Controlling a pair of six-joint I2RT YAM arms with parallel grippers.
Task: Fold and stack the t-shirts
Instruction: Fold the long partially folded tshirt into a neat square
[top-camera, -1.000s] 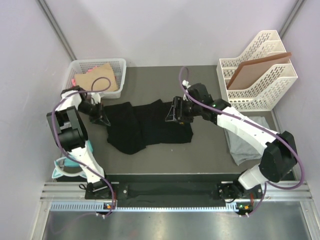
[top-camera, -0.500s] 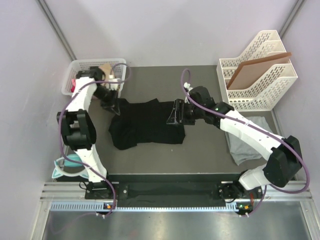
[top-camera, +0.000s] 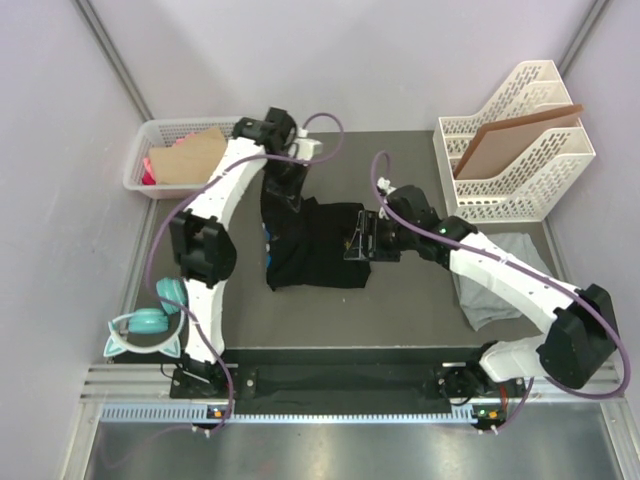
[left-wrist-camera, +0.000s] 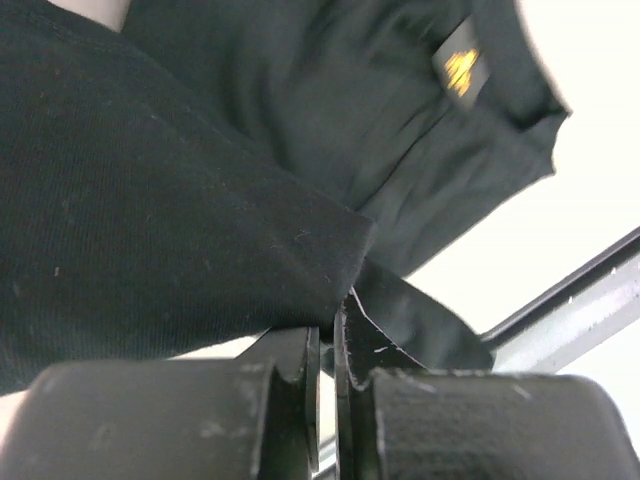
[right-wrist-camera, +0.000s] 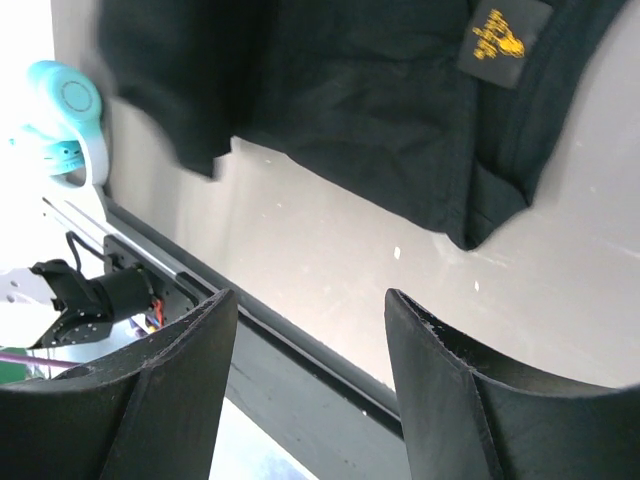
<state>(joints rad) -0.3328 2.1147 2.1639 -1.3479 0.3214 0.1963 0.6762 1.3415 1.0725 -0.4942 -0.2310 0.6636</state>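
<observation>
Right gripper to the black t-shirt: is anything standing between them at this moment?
Nothing visible does. The right gripper hangs open at the right edge of the black t-shirt. In its wrist view just bare tabletop lies between it and the cloth. The left gripper, shut on the shirt's far side, is off that path.

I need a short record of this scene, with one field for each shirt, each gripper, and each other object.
black t-shirt: laid out in the middle, being folded
grey t-shirt: lying at the right, apart from the black one
left gripper: shut on a fold of the black t-shirt
right gripper: open, at the black t-shirt's right edge, holding nothing
basket: far left, holds cardboard
file rack: far right, holds a brown board
headphones: near left
</observation>
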